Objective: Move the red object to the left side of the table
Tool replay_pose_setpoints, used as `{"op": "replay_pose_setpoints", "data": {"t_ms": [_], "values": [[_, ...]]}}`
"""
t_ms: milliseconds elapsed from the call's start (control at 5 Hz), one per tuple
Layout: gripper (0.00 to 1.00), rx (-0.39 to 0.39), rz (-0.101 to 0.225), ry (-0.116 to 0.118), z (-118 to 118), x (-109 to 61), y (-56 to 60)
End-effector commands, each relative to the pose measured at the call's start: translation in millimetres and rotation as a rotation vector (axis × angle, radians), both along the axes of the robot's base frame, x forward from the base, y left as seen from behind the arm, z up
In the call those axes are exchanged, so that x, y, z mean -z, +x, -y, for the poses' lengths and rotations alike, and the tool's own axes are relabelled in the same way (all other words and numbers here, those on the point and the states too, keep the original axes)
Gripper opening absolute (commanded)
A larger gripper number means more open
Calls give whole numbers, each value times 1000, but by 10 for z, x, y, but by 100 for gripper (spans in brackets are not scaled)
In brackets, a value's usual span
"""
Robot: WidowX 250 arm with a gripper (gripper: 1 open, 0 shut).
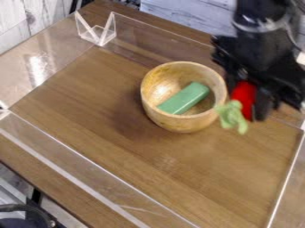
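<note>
Camera view: the gripper (247, 100) is clamping the strawberry (243, 96) beside the bowl (148, 93), whose rim could be knocking it loose.

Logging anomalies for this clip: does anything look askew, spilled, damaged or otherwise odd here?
Nothing stands out: the wooden bowl sits upright with the green block inside, the red strawberry is at the gripper, and no spill or damage shows.

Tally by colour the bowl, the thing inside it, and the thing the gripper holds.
Brown: 1, the wooden bowl
Green: 1, the block
Red with pale green leaves: 1, the strawberry in the gripper
Total: 3
</note>
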State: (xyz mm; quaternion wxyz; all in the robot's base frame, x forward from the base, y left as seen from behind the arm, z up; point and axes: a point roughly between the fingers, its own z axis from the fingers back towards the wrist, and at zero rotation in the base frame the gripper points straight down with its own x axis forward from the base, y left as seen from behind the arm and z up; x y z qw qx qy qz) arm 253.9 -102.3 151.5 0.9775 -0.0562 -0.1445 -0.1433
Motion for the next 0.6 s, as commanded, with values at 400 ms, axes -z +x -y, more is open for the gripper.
{"op": "replay_pose_setpoints", "data": {"t_ms": [400], "values": [[0,-128,41,-26,-626,-463,26]]}}
